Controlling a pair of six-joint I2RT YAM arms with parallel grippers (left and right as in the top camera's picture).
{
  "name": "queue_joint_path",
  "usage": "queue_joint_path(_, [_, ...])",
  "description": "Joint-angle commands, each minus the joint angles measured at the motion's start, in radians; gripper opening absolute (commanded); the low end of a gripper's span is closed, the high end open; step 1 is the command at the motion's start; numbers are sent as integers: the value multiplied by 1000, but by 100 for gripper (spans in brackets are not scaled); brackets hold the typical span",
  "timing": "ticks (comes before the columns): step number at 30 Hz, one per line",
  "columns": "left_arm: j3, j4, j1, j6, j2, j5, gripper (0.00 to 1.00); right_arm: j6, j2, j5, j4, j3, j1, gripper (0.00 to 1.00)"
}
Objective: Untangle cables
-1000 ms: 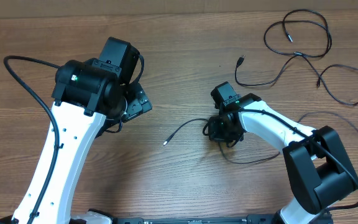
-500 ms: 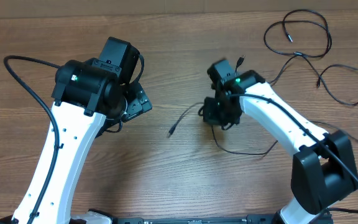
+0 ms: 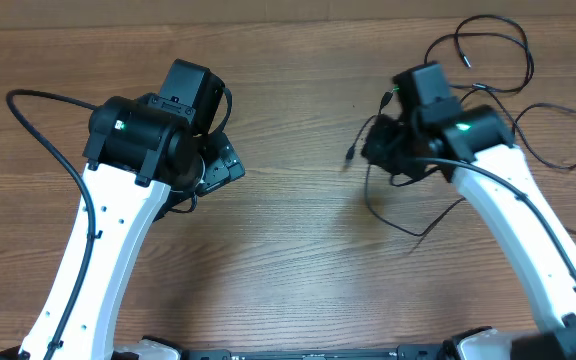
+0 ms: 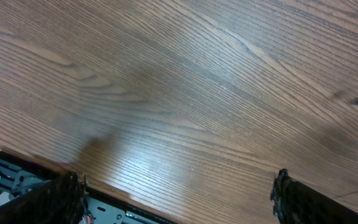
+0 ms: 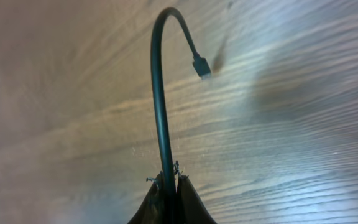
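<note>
- One cable (image 5: 160,112) is pinched in the clenched right gripper (image 5: 169,185), its plug (image 5: 202,66) arching ahead above the table (image 5: 303,155).
- More cables (image 3: 527,60) lie in loose loops just beyond that gripper.
- The left gripper (image 4: 178,186) hangs well apart from it, jaws spread wide, holding nothing.

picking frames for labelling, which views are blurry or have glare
Right wrist: table smeared with a pale glare band, cable in the right gripper fairly crisp. Left wrist: grain sharp, mild sheen lower left. Overhead: evenly lit, sharp.
</note>
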Motion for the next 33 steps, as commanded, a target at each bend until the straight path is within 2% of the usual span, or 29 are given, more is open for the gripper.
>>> queue_joint_path(1, [22, 3, 3, 4, -17, 0, 100, 23, -70, 55, 0, 32, -36, 4])
queue_joint_path(4, [22, 3, 3, 4, -17, 0, 100, 39, -117, 123, -8, 32, -78, 4])
queue_joint_path(9, [22, 3, 3, 4, -17, 0, 100, 286, -188, 345, -93, 32, -158, 4])
queue_joint_path(20, [22, 3, 3, 4, -14, 0, 100, 285, -227, 557, -161, 31, -318, 4])
queue_joint_path(33, [21, 4, 3, 4, -6, 0, 99, 285, -155, 584, -198, 29, -649, 4])
